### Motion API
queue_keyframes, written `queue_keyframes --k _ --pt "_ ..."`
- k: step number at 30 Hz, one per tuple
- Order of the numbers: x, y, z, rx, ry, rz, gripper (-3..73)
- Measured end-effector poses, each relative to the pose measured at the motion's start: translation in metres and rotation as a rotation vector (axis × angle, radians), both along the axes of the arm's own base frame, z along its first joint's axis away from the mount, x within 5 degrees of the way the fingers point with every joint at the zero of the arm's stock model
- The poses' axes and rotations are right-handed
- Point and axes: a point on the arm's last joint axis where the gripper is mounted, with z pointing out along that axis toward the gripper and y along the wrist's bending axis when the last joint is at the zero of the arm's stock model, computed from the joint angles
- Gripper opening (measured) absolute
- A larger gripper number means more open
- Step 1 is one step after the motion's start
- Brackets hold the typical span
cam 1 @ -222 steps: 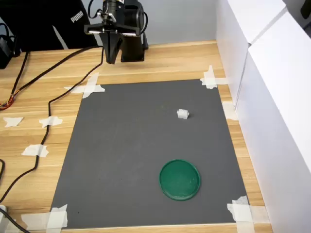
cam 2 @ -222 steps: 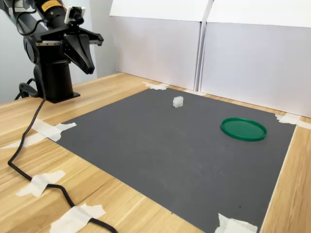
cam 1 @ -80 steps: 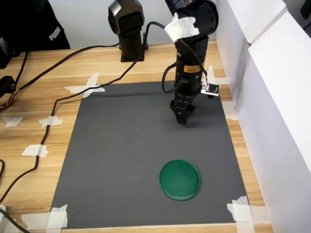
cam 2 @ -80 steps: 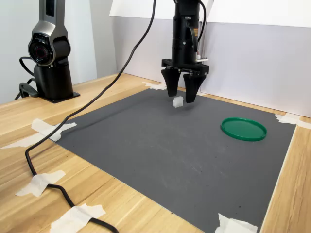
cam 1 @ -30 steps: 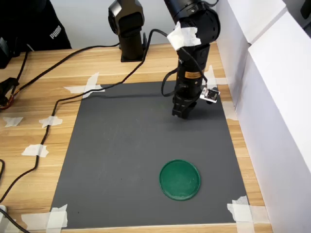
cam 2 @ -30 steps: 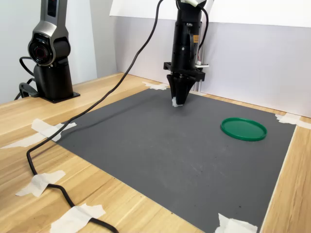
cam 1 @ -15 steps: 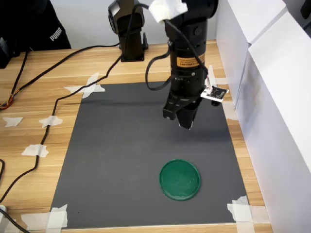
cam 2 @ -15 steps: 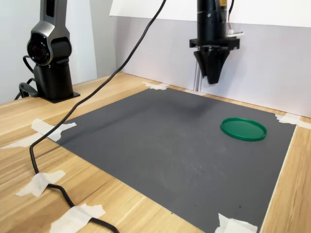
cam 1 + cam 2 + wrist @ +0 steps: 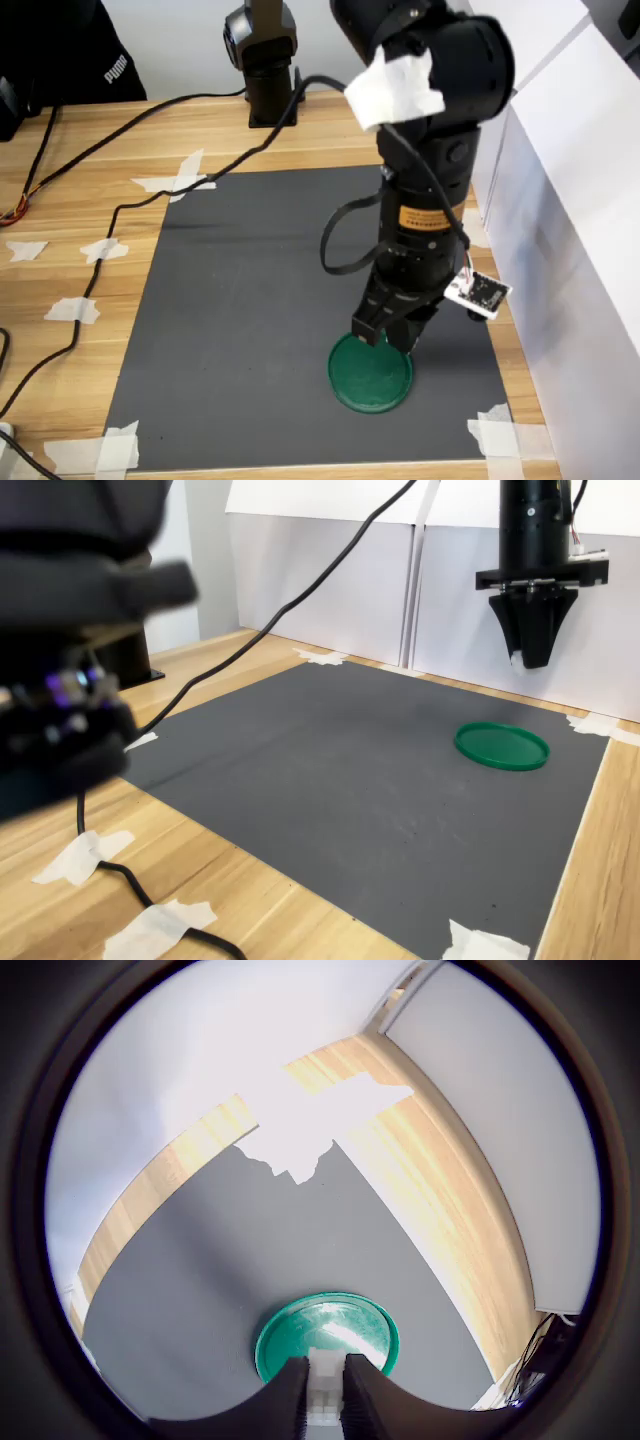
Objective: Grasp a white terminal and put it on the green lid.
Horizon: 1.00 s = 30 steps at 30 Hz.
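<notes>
The green lid [image 9: 372, 378] lies flat on the dark grey mat near its front edge in the first exterior view, and it also shows as the lid [image 9: 502, 746] and the lid [image 9: 290, 1335]. My gripper [image 9: 392, 341] points straight down and hangs well above the lid's far rim, clearly apart from it in the second exterior view, where the gripper [image 9: 533, 660] is high over the disc. In the wrist view the white terminal [image 9: 323, 1397] sits pinched between the two fingers of the gripper [image 9: 323, 1408], with the lid just beyond it.
The grey mat [image 9: 250, 300] is taped to a wooden table. White foam walls [image 9: 560, 200] stand close along the first exterior view's right. A black cable [image 9: 130, 200] trails across the table. A blurred dark shape [image 9: 70, 680] fills the second exterior view's left.
The gripper shut on the white terminal, lifted it off the mat and carried it to above the green lid. The spot where the terminal lay is bare.
</notes>
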Motion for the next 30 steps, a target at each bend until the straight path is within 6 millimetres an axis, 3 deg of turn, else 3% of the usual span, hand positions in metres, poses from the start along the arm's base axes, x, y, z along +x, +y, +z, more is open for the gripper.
queue_keyframes --k 7,14,20,25,30 --pt "0.010 -0.018 -0.026 -0.033 0.092 -0.122 9.1" --pt "0.017 -0.038 -0.029 -0.003 0.115 -0.164 9.1" --pt "0.016 -0.035 -0.029 0.064 0.150 -0.116 9.7" --pt "0.016 -0.034 -0.029 0.070 0.153 -0.112 19.0" --pt "0.016 -0.034 -0.029 0.071 0.153 -0.112 36.5"
